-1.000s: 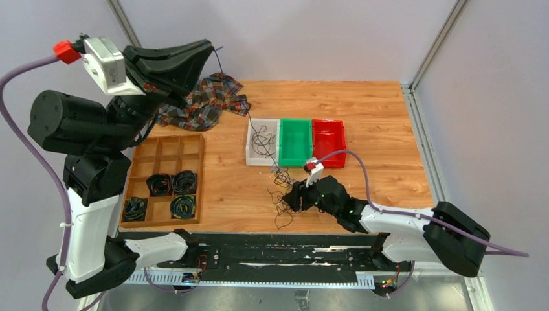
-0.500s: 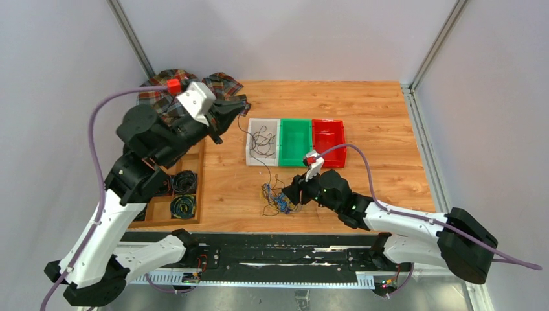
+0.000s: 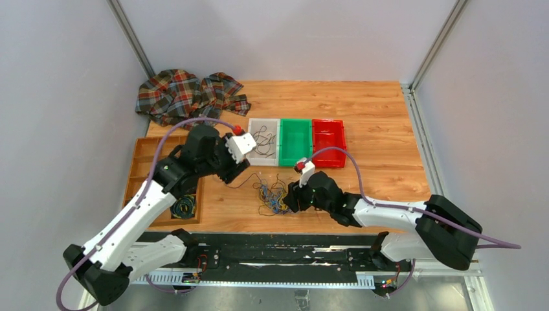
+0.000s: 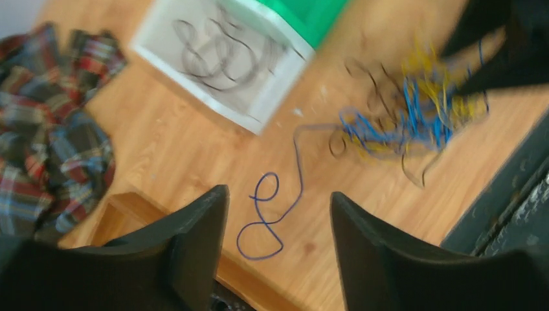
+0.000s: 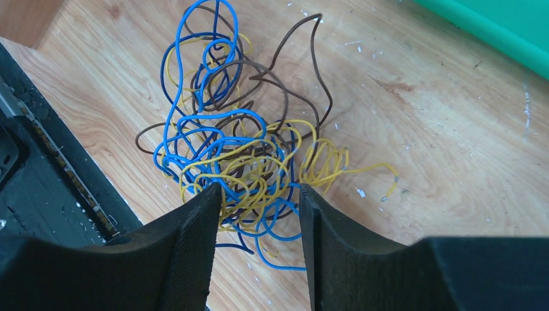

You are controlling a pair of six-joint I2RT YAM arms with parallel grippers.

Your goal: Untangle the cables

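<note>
Two pairs of jaws are held wide, nothing gripped: the right gripper (image 5: 256, 217) is set astride the tangle of blue, yellow and brown cables (image 5: 233, 133) on the wooden tabletop (image 3: 388, 116), apparently to pin it, the left gripper (image 4: 280, 249) above a trailing blue strand (image 4: 267, 215), seemingly for pulling.

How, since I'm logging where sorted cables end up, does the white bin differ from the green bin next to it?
The white bin holds loose loops of dark cable; the green bin shows no cable inside. The white bin sits at the left end of the row, while the green bin stands in the middle, between it and the red bin. Both are open-topped rectangular bins of like size, set side by side.
</note>
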